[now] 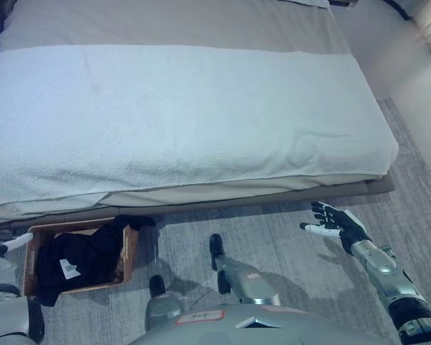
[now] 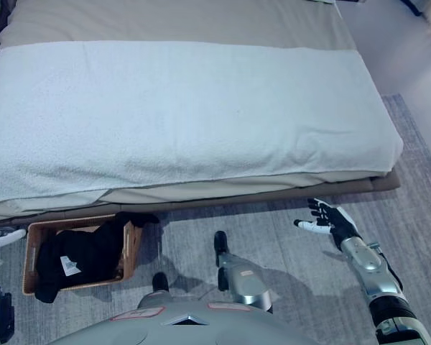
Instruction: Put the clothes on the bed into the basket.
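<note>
Down on the grey carpeted floor [image 1: 294,237], just beside the near edge of the bed, stands a rectangular brown wooden basket [image 1: 30,253]. A black garment [image 1: 82,259] fills it, with one part draped over the basket's right wall and trailing toward the bed. A small white label [image 1: 70,269] is sewn on the black garment; dark marks show on it, but they are too small to read.

The wide bed [image 1: 201,21] carries a pale blue-white textured blanket [image 1: 187,115] spread flat across most of its top, with a strip of beige sheet showing beyond it at the far end and another beige layer under the blanket's near edge. The blanket's near left corner hangs down toward the basket.

The right robot hand [image 1: 335,224] is raised over the floor at the lower right, well apart from the basket and near the bed's right corner. Its arm reaches in from the lower right with the wrist bent, and the dark fingers and white thumb are spread apart and hold nothing.

The left robot hand [image 1: 1,244] shows only at the left edge, just beside the basket's left wall; a white-tipped finger points toward the basket, and whether the rest is spread or curled cannot be told.
</note>
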Tool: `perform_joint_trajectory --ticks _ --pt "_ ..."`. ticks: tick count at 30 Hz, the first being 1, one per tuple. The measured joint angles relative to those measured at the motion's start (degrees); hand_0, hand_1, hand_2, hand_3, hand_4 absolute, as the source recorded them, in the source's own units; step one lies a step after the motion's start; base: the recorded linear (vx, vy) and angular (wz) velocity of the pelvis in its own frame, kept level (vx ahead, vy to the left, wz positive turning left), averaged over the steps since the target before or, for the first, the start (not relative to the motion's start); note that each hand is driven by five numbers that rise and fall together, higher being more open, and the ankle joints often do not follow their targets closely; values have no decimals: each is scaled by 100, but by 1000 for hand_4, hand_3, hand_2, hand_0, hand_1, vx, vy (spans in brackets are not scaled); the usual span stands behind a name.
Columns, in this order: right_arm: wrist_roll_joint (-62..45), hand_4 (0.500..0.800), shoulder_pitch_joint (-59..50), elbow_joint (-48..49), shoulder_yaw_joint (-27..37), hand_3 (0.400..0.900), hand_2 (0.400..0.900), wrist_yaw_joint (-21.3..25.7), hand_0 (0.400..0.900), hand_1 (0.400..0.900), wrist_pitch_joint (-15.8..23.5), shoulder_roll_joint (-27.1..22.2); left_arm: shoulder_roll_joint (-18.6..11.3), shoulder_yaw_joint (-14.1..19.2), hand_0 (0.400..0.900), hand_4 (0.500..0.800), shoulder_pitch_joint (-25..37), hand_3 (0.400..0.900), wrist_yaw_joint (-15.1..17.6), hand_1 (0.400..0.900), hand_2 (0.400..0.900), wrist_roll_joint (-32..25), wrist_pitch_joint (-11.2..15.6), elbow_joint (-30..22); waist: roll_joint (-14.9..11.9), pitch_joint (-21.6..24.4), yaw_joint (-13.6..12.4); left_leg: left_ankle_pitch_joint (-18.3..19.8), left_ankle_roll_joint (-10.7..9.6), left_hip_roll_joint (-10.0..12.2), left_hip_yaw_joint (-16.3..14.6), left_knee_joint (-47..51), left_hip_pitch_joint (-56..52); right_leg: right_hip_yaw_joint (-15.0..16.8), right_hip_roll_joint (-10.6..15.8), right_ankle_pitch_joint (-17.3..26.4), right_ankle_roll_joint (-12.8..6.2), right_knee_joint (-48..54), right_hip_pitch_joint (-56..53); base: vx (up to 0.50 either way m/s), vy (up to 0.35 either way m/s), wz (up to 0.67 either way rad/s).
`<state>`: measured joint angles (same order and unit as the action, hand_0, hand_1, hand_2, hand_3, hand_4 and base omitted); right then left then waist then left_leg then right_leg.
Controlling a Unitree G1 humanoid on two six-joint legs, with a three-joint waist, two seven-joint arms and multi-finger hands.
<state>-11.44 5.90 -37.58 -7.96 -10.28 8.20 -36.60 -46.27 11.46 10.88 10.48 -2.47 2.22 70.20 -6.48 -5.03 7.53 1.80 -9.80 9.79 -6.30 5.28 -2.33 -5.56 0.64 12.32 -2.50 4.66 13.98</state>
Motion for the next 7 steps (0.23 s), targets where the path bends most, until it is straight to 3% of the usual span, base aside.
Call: perform_joint_trajectory --ticks 2,7 --pt "1 800 30 -10 45 900 900 3 900 900 0 2 230 -163 900 800 -45 900 20 900 900 -199 66 -826 26 -17 -8 -1 0 0 57 0 24 -34 10 0 -1 3 -3 7 -10 9" --pt "13 800 -30 -93 142 900 900 34 900 900 9 48 812 -698 900 800 -117 900 4 900 900 -556 396 -2076 100 -67 7 -2 2 2 116 0 7 -82 20 0 -1 25 -56 8 -4 4"
